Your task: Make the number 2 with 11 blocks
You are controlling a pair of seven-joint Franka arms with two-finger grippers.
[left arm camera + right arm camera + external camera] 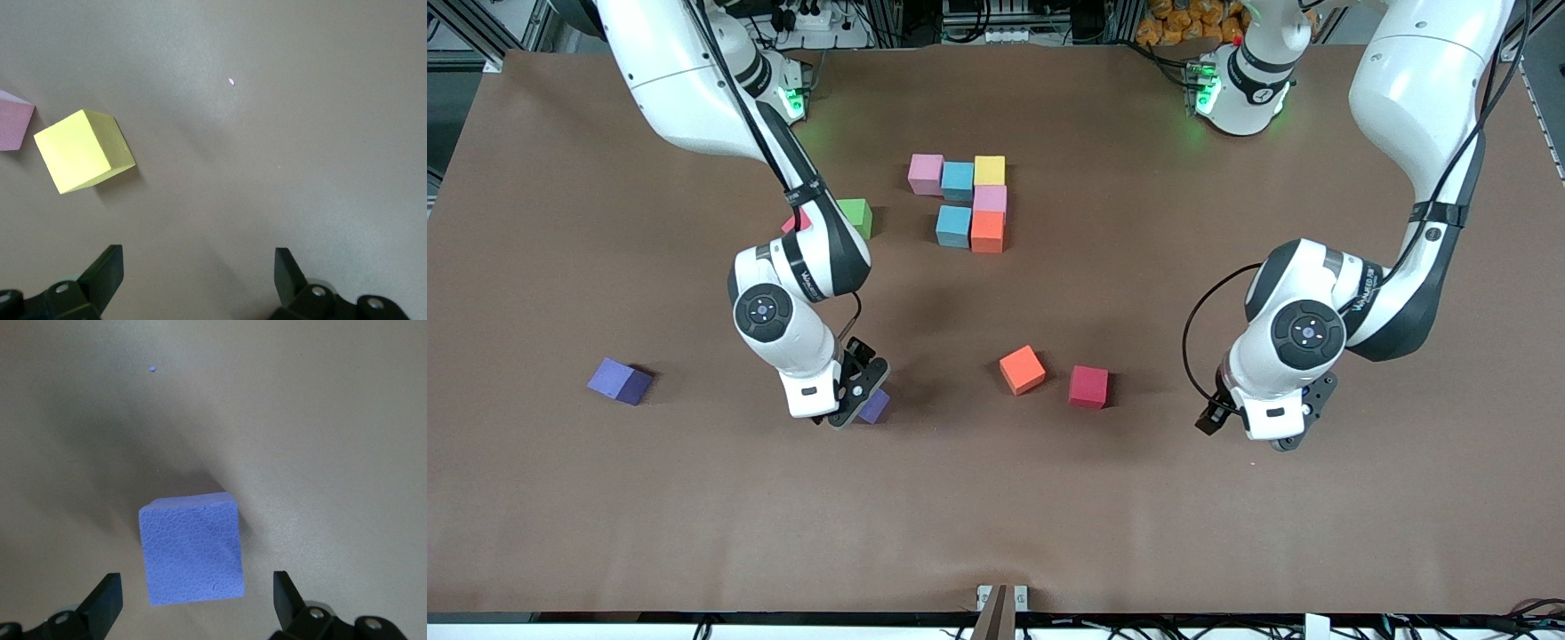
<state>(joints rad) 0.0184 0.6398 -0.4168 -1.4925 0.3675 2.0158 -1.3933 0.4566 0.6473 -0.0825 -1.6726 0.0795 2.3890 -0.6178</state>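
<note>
The right gripper (pixel 193 600) hangs open over a purple block (pixel 192 548) lying well nearer the camera than the partial number 2 (pixel 969 203). The block seems nearly square to the fingers, so closing should barely twist it. The left gripper (pixel 197 277) waits open above bare table (pixel 1405 516).

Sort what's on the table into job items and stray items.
Job items: six placed blocks of the number 2; loose orange block; red block; two purple blocks; open right tool.
Stray items: green cube.
</note>
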